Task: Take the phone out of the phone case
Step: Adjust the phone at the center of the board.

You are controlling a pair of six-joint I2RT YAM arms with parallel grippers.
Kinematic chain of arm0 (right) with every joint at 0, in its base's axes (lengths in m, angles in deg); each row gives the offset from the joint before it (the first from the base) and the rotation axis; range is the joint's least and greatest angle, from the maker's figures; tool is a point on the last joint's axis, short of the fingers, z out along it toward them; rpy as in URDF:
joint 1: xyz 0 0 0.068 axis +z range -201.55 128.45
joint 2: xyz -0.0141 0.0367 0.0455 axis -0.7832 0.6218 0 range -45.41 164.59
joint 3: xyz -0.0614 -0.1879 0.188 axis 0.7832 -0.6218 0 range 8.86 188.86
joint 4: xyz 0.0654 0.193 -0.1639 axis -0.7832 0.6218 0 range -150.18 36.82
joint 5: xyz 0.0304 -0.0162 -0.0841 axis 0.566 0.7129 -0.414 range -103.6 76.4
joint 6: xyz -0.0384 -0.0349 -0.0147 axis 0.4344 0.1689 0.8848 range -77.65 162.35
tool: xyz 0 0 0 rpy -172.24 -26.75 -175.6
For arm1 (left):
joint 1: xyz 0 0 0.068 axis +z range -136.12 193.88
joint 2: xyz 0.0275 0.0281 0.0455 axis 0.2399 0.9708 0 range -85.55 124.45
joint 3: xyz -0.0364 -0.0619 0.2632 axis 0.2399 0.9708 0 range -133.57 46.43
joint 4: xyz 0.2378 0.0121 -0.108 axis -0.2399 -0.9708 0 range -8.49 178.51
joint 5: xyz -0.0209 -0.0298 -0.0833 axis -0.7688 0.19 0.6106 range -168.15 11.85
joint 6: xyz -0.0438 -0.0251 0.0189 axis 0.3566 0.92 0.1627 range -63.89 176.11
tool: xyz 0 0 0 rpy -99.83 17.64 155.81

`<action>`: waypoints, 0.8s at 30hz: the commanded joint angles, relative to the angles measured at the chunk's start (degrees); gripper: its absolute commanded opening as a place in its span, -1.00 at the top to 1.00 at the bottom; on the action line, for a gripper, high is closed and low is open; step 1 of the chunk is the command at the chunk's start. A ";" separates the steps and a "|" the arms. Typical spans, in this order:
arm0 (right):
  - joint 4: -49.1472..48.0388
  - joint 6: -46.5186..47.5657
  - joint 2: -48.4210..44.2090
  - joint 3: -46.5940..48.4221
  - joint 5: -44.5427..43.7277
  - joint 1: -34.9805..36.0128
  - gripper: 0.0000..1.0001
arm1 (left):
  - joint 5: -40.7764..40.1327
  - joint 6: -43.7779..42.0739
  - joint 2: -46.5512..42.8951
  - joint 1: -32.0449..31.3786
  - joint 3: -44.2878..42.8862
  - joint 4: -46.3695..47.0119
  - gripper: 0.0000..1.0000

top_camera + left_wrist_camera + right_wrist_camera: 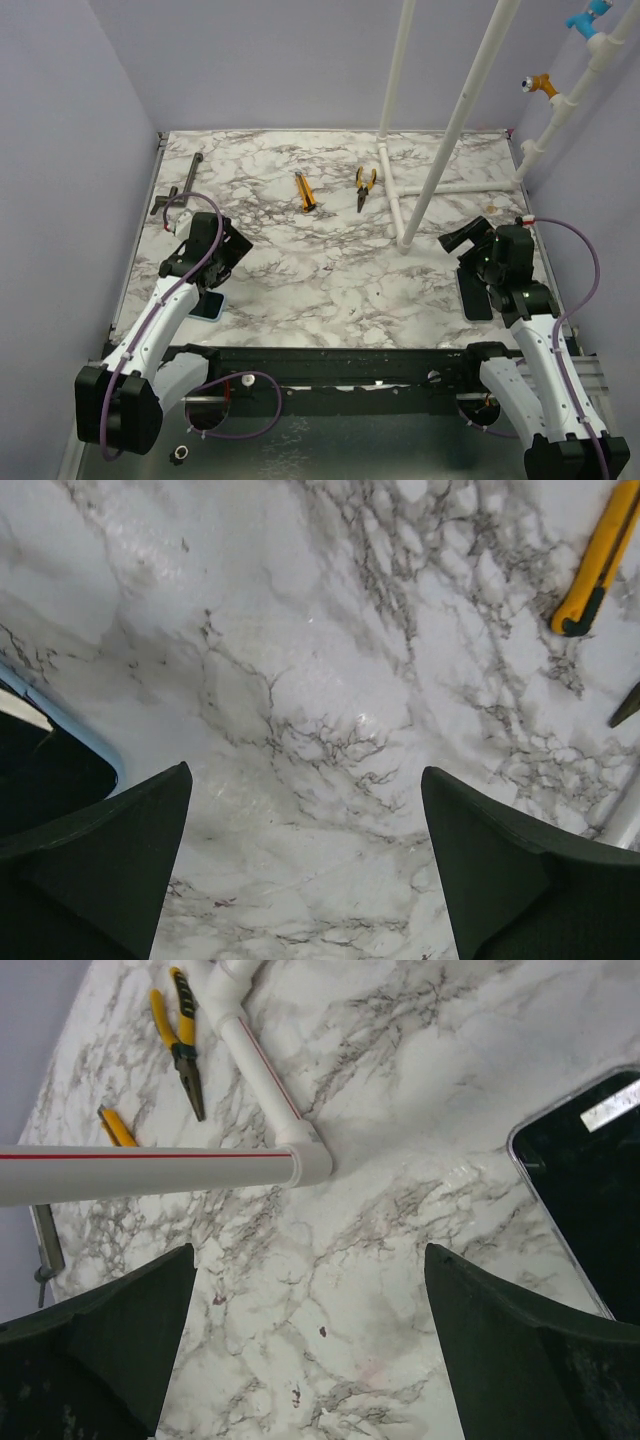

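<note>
The right gripper (310, 1250) and the left gripper (305, 772) hang spread and empty, one beside the black phone (590, 1190) right of the white pipe frame (255, 1055), the other by the light-blue phone case (50, 765) far left of it, apparently because the two are already parted.

Shows a white, grey-veined marble-look table (330, 290) boxed in by plain lavender walls (60, 120) at left, rear and right. Takes soft, even light, with a faint sheen on the top. Carries a white pipe frame (470, 100) rising from its right rear quarter out of view overhead.
</note>
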 commanded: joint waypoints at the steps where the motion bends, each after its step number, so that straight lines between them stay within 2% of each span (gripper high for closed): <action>1: 8.14 -6.49 3.02 1.26 -2.20 0.35 -1.00 | 6.89 5.83 0.94 -0.37 4.54 0.82 -0.94; 7: 13.80 -6.06 7.50 4.76 -12.67 0.07 -1.00 | 6.64 4.47 0.97 -2.84 5.20 2.60 -0.94; 12: 14.73 -8.78 11.23 6.05 -14.92 -2.49 -1.00 | 6.57 4.48 1.82 -4.78 5.95 4.08 -0.97; 14: 13.67 -8.35 13.94 5.79 -14.34 -6.11 -1.00 | 7.52 4.62 2.52 -5.21 6.38 5.30 -0.97; 18: 10.48 -5.81 21.50 5.18 -9.15 -19.29 -1.00 | 9.73 5.91 3.44 -5.59 7.13 7.07 -0.97; 24: 8.62 -5.48 26.97 7.18 -12.71 -23.56 -1.00 | 11.32 6.43 2.49 -6.86 7.23 8.90 -0.97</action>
